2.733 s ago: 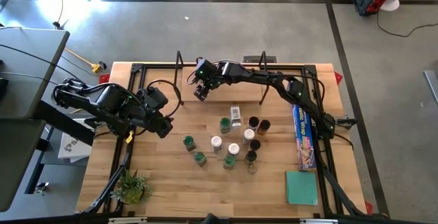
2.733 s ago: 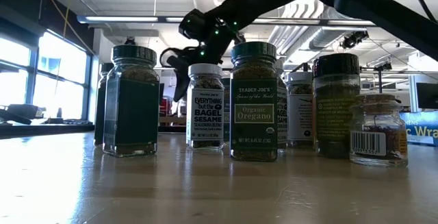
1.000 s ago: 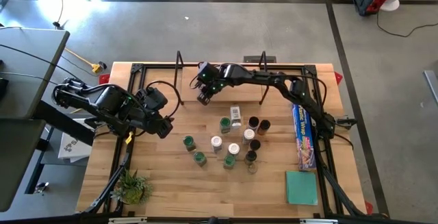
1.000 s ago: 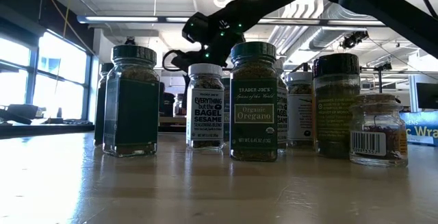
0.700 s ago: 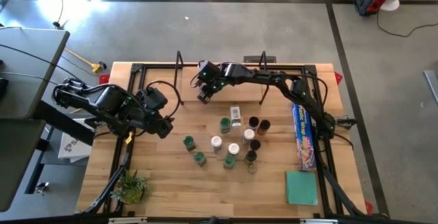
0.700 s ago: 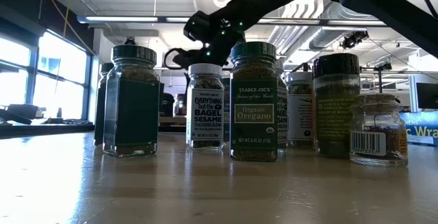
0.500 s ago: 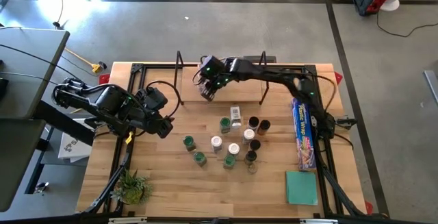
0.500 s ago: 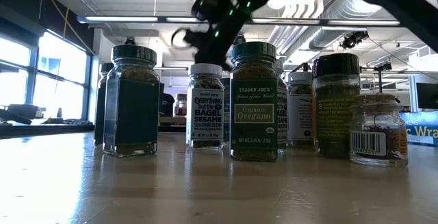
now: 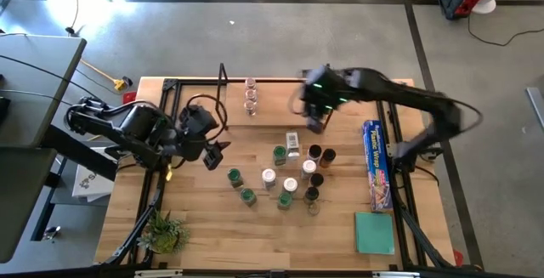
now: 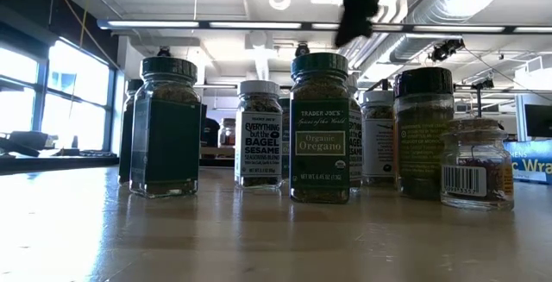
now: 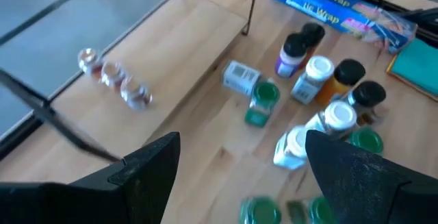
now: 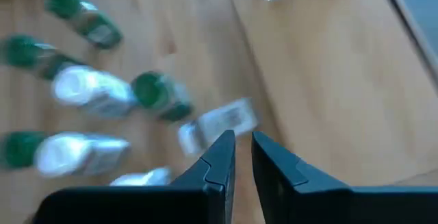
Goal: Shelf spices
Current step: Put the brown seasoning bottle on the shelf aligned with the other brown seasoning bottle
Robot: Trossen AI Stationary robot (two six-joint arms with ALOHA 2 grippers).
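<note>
Several spice jars (image 9: 289,176) with green, white and black tops stand in a cluster mid-table. One white-labelled jar (image 9: 292,142) lies on its side. Three clear-topped jars (image 9: 250,97) stand in a row on the shelf's wooden board (image 9: 276,112) at the far edge. My right gripper (image 9: 313,118) hovers above the board's right part, shut and with nothing between its fingers (image 12: 243,152). My left gripper (image 9: 217,149) hangs open left of the cluster, and its wrist view shows the jars (image 11: 321,80) ahead of it.
A long blue plastic-wrap box (image 9: 376,166) lies along the table's right side, with a teal square (image 9: 374,231) nearer the front. A small green plant (image 9: 164,231) sits at the near left corner. A thin black wire upright (image 9: 223,82) rises at the shelf's left end.
My right gripper has risen from the left part of the shelf and swung quickly toward the table's right edge, and has closed. The three clear-topped jars it stood over now show on the board. My left gripper has turned a little toward the jar cluster.
</note>
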